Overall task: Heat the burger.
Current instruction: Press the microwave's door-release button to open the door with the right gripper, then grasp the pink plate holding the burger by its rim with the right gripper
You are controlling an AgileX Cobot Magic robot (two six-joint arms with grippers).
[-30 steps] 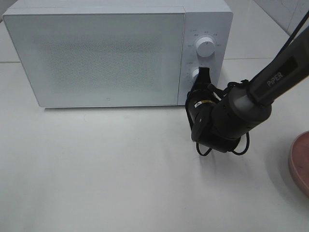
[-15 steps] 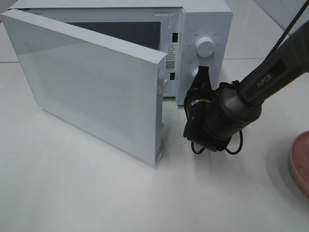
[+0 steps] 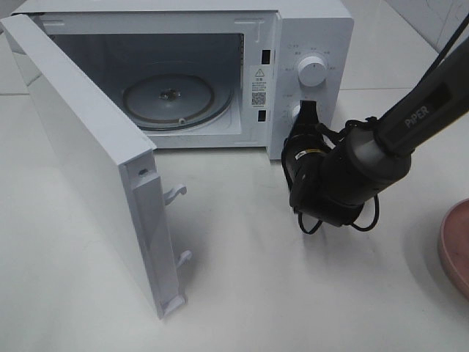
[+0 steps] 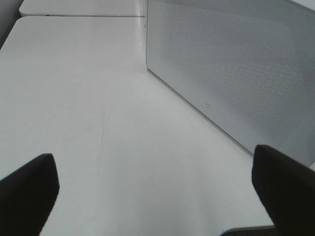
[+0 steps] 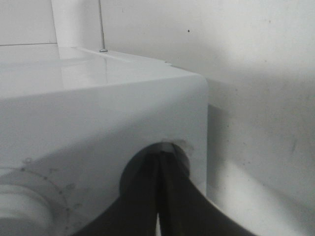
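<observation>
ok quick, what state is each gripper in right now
left gripper: open, holding nothing
right gripper: shut, holding nothing, tips at the lower button of the microwave

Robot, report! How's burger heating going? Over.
Left gripper open, idle. Right gripper shut, tips at microwave lower knob. Burger not in view. Door open.

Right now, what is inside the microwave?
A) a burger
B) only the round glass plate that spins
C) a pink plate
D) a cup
B: the door of the microwave stands open, and the high view shows only the bare glass turntable inside, with nothing on it.
</observation>
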